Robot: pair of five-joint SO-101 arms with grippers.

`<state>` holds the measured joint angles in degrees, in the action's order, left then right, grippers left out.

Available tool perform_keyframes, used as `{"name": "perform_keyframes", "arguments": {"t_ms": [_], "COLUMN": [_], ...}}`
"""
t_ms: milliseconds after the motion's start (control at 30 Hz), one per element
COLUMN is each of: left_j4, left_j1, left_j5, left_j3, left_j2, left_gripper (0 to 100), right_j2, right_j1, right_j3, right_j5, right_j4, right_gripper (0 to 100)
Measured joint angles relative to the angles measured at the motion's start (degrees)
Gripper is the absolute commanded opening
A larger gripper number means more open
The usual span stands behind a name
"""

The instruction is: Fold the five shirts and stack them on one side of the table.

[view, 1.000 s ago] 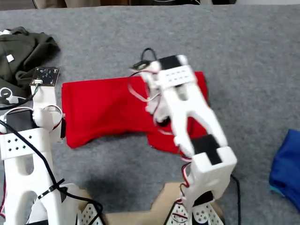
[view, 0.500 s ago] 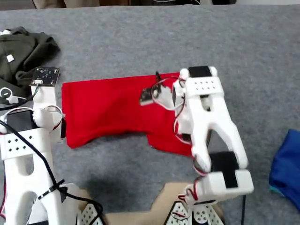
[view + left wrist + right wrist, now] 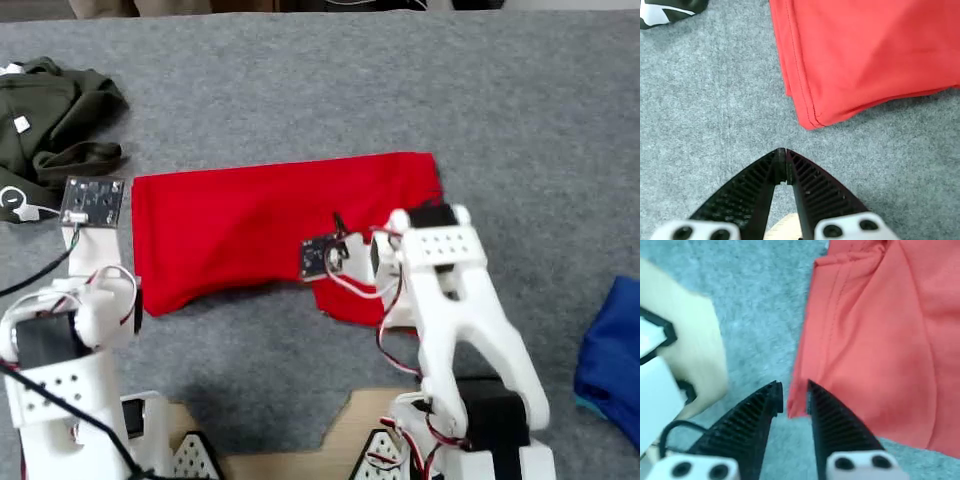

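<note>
A red shirt (image 3: 250, 225) lies spread flat on the grey table (image 3: 520, 120), with a folded flap at its near right edge (image 3: 350, 300). In the left wrist view my left gripper (image 3: 781, 156) is shut and holds nothing. It hovers over bare table just short of the red shirt's (image 3: 865, 55) near left corner. My right gripper (image 3: 792, 386) is narrowly open above the near hem of the red shirt (image 3: 880, 340), and the cloth's edge shows in the gap. In the high view the right arm (image 3: 445, 290) covers that hem.
A dark green shirt (image 3: 50, 110) lies bunched at the far left. A blue shirt (image 3: 612, 350) sits at the right edge. The cardboard base (image 3: 350, 425) of the arms lies along the near edge and also appears beside the right gripper as cardboard (image 3: 690, 340).
The right arm has drawn back from over the shirt's middle toward the near edge, uncovering the shirt's far edge. The left arm has pulled back a little toward its base.
</note>
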<state>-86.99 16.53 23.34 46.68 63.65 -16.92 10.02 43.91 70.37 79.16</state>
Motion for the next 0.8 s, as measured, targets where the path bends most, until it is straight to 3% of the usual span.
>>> {"name": "perform_keyframes", "arguments": {"t_ms": [300, 667, 800], "left_j4": [0.0, 0.0, 0.0], "left_j1": [0.1, 0.1, 0.1], "left_j5": [0.1, 2.5, 2.6], "left_j3": [1.0, 1.1, 1.1], "left_j2": [1.6, 1.6, 1.6], "left_gripper": [2, 2, 2], "right_j2": [0.6, 9.2, 10.6], "right_j1": [2.5, 2.5, 2.5], "right_j3": [10.4, 7.3, 6.0], "right_j5": [-0.5, -0.5, -0.5], "right_j4": [-15.8, -19.7, -19.7], "right_gripper": [12.0, 11.5, 2.0]}}
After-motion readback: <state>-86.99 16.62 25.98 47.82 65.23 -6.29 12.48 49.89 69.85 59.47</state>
